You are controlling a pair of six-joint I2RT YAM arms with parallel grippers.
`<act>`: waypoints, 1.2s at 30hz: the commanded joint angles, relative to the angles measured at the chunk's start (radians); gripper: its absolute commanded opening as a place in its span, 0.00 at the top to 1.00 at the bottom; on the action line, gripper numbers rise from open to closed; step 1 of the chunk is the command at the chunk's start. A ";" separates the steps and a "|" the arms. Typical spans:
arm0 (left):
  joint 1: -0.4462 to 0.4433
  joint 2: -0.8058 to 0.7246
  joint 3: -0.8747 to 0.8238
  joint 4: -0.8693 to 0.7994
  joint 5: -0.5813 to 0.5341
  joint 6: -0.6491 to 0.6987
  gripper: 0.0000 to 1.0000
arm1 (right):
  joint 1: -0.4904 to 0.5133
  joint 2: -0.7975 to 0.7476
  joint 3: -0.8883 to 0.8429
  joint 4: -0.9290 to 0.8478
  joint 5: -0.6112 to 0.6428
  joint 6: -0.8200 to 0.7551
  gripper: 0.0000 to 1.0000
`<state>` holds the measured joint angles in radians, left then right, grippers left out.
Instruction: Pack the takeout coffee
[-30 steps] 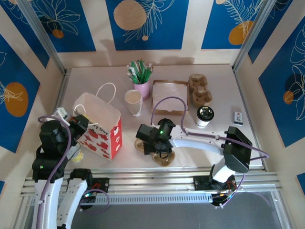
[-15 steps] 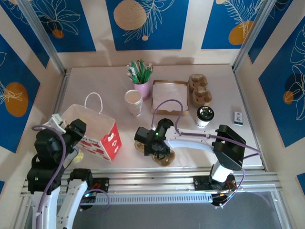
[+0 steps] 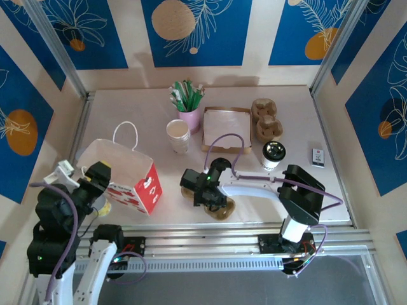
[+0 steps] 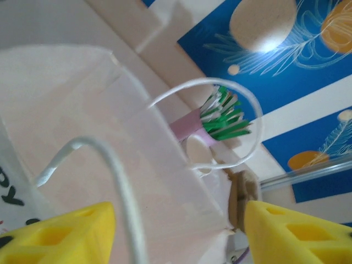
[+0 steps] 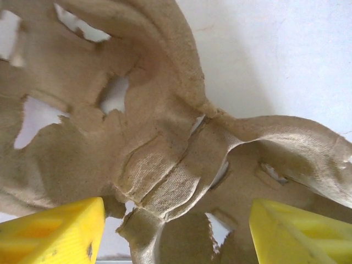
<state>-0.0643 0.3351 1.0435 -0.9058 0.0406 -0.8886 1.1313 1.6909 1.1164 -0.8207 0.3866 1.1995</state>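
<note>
Coffee comes first: the takeout coffee [image 3: 274,155] is a small white cup with a black lid. It stands up straight on the table [image 3: 127,105], far off to the right of the paper bag [image 3: 127,175]. Nothing touches it.

The paper bag is white and red. It stands on the table with its top open.

The left gripper [image 3: 102,179] is just beside the bag, on the bag's left side. In the left wrist view its two yellow fingers [image 4: 60,234] are spread apart, so this hand has let go. A white string handle [image 4: 118,176] of the bag runs between the fingers, but they do not pinch it.

The right gripper [image 3: 205,194] is to the right of the bag, between the bag and the coffee. It hangs low over a brown cup carrier [image 3: 220,210] that lies flat on the table. In the right wrist view its yellow fingers [image 5: 49,234] stand wide apart, one on each side of the carrier. They are not squeezed shut. I cannot tell if they touch it.

Behind the bag and a bit to the right are a stack of white cups [image 3: 178,135] and a pink cup of green sticks [image 3: 189,108]. Farther right are a flat brown box [image 3: 226,127] and a stack of brown carriers [image 3: 266,121].
</note>
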 commanded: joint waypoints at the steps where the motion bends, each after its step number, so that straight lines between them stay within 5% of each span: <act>1: -0.009 0.031 0.109 -0.002 -0.070 0.094 0.28 | -0.009 0.017 -0.013 0.025 -0.017 0.030 0.31; 15: -0.170 0.326 0.470 -0.107 -0.356 0.609 0.13 | 0.033 -0.089 0.009 -0.041 0.071 -0.005 0.31; 21: -0.170 0.301 0.429 -0.083 -0.362 0.599 0.13 | 0.062 -0.141 0.058 -0.061 0.098 -0.042 0.28; 30: -0.170 0.305 0.472 -0.053 -0.573 0.594 0.13 | 0.161 -0.175 0.330 -0.023 0.095 -0.164 0.21; 36: -0.169 0.260 0.400 -0.031 -0.591 0.570 0.13 | 0.206 -0.043 0.569 -0.033 0.096 -0.236 0.22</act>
<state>-0.2276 0.6277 1.4746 -0.9649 -0.5072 -0.3084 1.3197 1.5711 1.5795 -0.8322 0.4759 1.0252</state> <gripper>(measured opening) 0.872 0.784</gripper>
